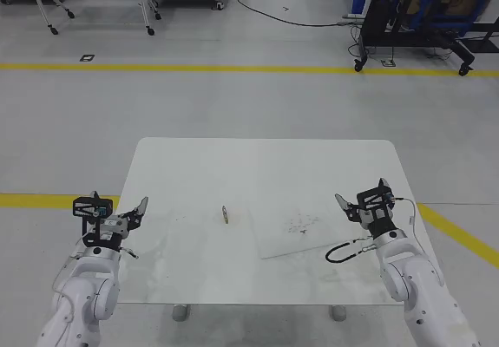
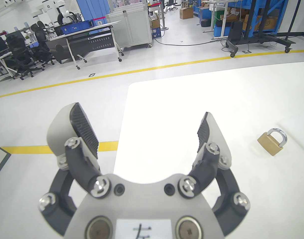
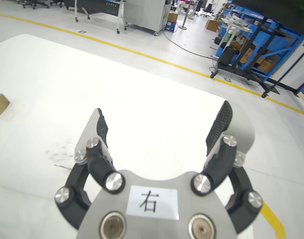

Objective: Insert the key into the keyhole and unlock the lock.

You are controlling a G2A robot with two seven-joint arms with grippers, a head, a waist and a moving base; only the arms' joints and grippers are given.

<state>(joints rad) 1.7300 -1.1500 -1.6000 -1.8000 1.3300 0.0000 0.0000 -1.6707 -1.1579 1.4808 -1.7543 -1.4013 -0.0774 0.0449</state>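
A small brass padlock with a silver shackle lies near the middle of the white table. The left wrist view has the padlock resting on its side, well off to one side of my left gripper. That gripper hangs open and empty over the table's left edge. My right gripper is open and empty too, above the table's right part. In the right wrist view the padlock lies far from the right gripper.
Dark scuff marks sit on a thin flat sheet lying on the table's right half. A black cable loops beside the right arm. Yellow floor lines and a wheeled rack lie beyond the table.
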